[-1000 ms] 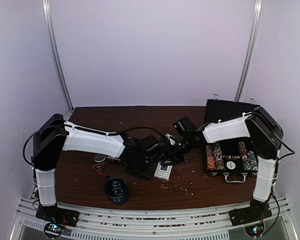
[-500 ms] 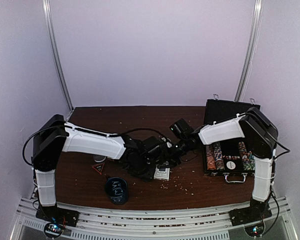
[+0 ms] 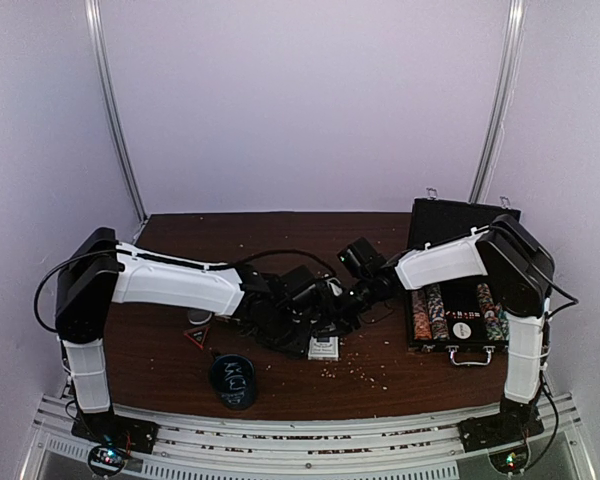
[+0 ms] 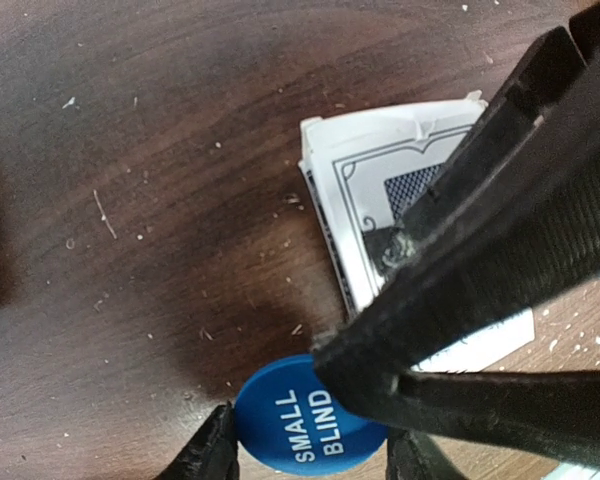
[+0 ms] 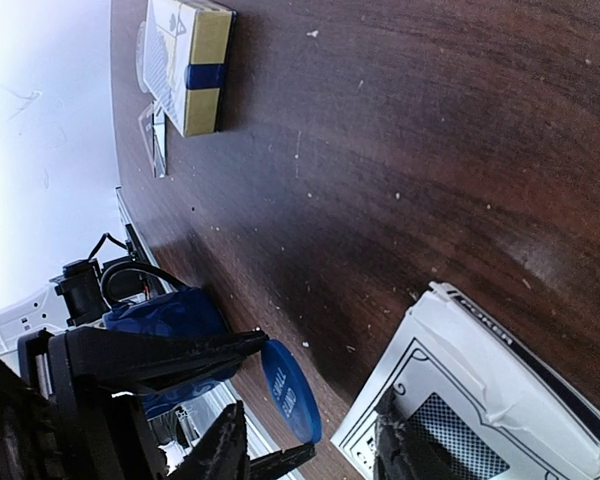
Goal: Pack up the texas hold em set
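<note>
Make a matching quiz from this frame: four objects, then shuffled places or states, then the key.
Things
1. blue round plastic button marked SMALL BLIND
2. white cardboard card box with blue patterned back
3. black briefcase-style case with a metal handle
4. dark round cup with white scribbles

Places
A. near the table front edge, left of centre
B. open at the right end, chip rolls inside
C. held by the left gripper
D. lying flat mid-table

Pairs: 1-C, 2-D, 3-B, 4-A

Left claw (image 5: 288,396) pinches blue dealer button (image 5: 283,384) edge-on; white card deck (image 5: 472,362) nearby
</note>
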You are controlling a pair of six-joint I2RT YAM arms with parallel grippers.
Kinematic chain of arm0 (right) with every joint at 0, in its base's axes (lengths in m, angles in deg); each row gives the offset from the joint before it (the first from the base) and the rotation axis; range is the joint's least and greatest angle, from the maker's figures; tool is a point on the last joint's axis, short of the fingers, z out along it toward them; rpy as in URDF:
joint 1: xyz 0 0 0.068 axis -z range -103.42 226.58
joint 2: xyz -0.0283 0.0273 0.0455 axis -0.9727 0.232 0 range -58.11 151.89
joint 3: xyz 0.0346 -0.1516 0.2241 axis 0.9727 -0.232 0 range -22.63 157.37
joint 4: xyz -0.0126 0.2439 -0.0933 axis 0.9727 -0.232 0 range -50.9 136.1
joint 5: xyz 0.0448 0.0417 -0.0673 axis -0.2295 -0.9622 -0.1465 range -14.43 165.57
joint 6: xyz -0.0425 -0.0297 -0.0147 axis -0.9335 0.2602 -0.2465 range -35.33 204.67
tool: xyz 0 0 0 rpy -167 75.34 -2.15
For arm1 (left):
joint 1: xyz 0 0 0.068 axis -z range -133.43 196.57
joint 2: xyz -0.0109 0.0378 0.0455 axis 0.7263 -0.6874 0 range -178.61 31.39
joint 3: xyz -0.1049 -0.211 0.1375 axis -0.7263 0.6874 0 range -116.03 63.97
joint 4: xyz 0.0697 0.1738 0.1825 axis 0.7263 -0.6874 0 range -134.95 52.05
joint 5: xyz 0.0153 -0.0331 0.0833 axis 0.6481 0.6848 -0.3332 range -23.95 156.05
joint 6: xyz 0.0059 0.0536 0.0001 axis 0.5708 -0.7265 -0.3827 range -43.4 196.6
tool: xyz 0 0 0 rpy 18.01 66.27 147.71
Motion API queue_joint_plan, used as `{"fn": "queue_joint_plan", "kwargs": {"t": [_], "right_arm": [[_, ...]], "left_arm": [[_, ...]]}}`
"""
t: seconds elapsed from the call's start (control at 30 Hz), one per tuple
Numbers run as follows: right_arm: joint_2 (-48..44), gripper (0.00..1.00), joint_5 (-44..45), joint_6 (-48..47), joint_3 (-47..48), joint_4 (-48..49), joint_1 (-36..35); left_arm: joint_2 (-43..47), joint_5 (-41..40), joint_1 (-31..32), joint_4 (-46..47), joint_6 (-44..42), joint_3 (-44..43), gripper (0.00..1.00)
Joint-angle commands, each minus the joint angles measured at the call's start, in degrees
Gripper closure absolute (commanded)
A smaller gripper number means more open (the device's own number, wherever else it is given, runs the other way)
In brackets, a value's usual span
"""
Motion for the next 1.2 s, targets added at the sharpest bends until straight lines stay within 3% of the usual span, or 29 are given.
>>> {"fn": "queue_joint_plan", "kwargs": {"t": [0.0, 0.73, 1.0, 1.17], "right_arm": [[1.5, 0.59, -1.4, -0.4, 0.6, -0.3, -0.6], [3.8, 0.67, -10.9, 1.1, -1.6, 4.6, -1.8], [4.1, 0.80, -14.7, 0.8, -2.8, 6.3, -2.8], [3.1, 0.99, -15.4, 2.4, -3.5, 9.3, -2.7]], "left_arm": [[2.3, -1.4, 0.5, 1.6, 0.5, 0.2, 0.55], [3.8, -2.8, 1.2, 3.9, -0.5, -0.2, 0.55], [3.9, -3.4, 1.2, 3.9, -0.4, -0.2, 0.55], [3.9, -3.5, 1.2, 3.9, -0.4, -0.2, 0.55]]}}
